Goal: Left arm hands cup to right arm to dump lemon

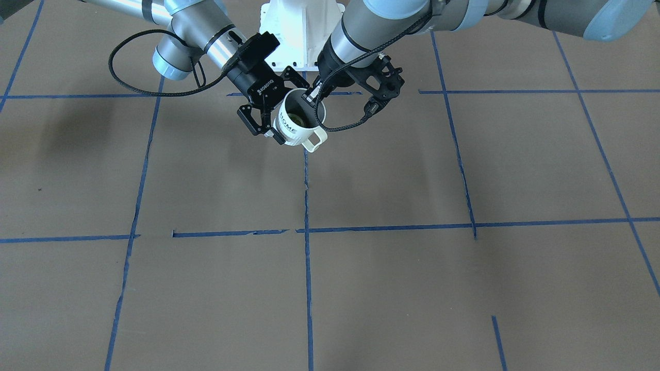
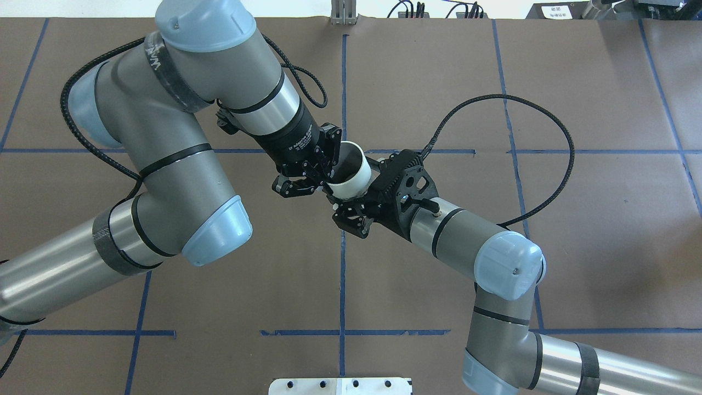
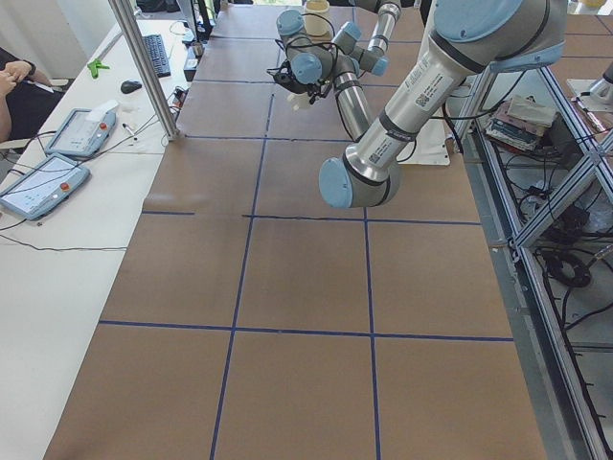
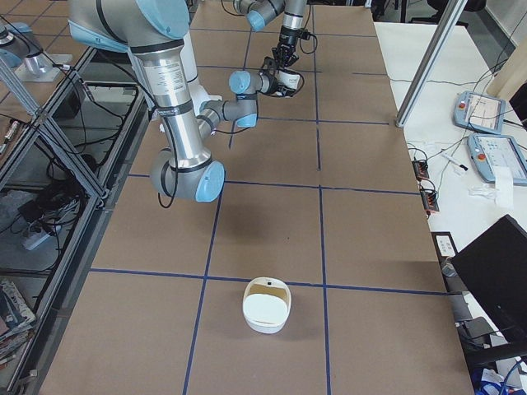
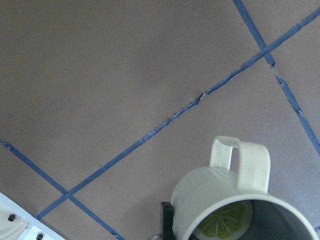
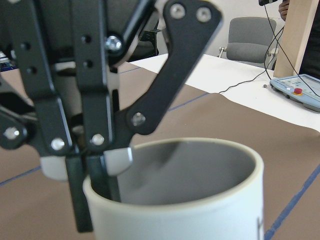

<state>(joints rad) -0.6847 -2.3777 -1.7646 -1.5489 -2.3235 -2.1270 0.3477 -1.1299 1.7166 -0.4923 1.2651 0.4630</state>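
Left claw (image 2: pixel 324 173) pinches the cup (image 2: pixel 351 185) rim, lemon (image 5: pixel 225 223) inside; the open right claw (image 1: pixel 282 109) straddles its body.

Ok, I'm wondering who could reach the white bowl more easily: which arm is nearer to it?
Right. The right arm is nearer, its elbow hanging between the bowl and the cup; the left arm is beyond the cup, at the far end.

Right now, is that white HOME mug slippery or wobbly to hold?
Probably slippery: the mug looks smooth and hard. The left gripper pinches it by the rim, so it could swing. The lemon slice inside may slide if the mug tilts.
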